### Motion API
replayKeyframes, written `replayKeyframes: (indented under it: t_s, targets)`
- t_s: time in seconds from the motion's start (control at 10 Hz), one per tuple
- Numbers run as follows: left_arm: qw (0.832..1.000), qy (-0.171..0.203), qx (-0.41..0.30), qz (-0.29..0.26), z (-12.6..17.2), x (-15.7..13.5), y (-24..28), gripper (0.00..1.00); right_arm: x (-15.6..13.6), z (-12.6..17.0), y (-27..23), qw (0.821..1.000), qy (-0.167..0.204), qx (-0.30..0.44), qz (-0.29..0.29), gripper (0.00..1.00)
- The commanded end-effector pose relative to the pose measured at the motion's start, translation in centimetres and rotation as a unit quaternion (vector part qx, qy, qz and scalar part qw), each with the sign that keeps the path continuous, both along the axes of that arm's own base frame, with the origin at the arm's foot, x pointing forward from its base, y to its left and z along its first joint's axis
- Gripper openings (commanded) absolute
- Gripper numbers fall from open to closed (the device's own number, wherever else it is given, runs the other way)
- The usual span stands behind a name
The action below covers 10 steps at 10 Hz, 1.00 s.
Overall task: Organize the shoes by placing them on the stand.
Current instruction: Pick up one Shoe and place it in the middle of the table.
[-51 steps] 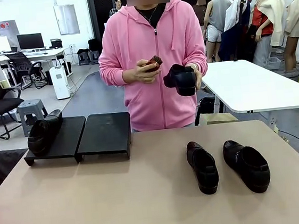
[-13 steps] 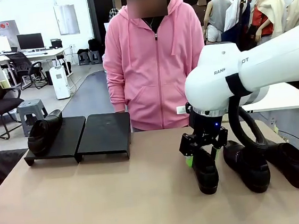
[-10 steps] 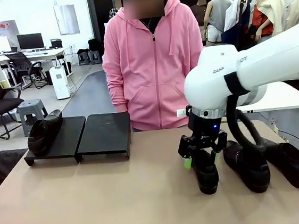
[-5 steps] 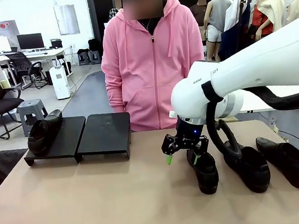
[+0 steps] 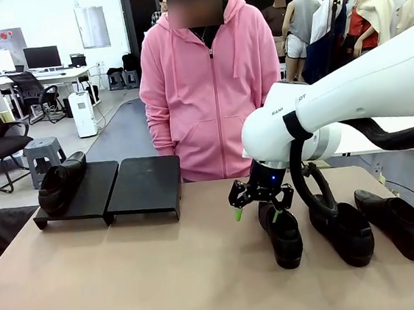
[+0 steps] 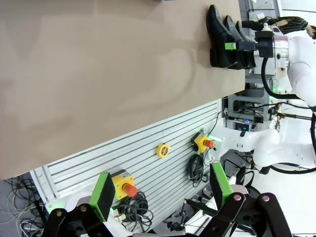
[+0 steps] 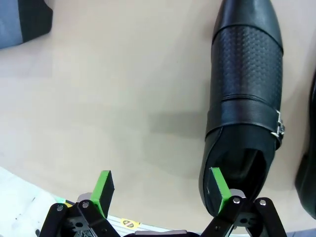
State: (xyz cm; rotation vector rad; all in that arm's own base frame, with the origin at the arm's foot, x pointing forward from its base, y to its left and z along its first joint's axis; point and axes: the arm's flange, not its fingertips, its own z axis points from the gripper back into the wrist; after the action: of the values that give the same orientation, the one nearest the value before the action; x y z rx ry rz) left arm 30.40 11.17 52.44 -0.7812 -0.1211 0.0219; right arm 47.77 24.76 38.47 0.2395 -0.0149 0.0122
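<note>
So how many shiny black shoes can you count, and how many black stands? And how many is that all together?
Shoes: 4
Stand platforms: 2
Total: 6

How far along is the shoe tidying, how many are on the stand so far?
Done: one shoe sits on the stand's left platform. In hand: nothing gripped yet; the right gripper hangs open at the heel end of the leftmost table shoe, one finger over its opening. Left: that shoe, the middle shoe and the rightmost shoe all lie on the table; the right platform has room.
</note>
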Motion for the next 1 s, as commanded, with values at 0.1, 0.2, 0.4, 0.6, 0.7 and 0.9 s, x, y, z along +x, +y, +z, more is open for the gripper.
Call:
replayKeyframes:
  t_s: [0.1,0.2,0.4,0.6,0.7,0.9]
  targets:
    - [1.000,-0.004,0.001,-0.008,-0.1,-0.2,0.3,1.00,0.2,0.0,-0.6,1.000,0.005,-0.011,-0.023,1.00]
    - [1.000,-0.004,0.001,-0.008,-0.1,-0.2,0.3,1.00,0.2,-0.5,-0.6,0.999,0.008,-0.021,-0.029,1.00]
    - [1.000,-0.004,0.001,-0.008,-0.1,-0.2,0.3,1.00,0.7,-1.8,-0.7,0.999,0.025,-0.020,-0.037,1.00]
    - [1.000,-0.004,0.001,-0.008,-0.1,-0.2,0.3,1.00,1.2,-2.8,-1.1,0.996,0.018,-0.039,-0.084,0.95]
    - [1.000,-0.004,0.001,-0.008,-0.1,-0.2,0.3,1.00,1.4,-3.2,-1.3,0.994,0.020,-0.051,-0.098,0.37]
    - [1.000,-0.004,0.001,-0.008,-0.1,-0.2,0.3,1.00,1.3,-3.8,-1.4,0.993,0.019,-0.055,-0.099,0.00]
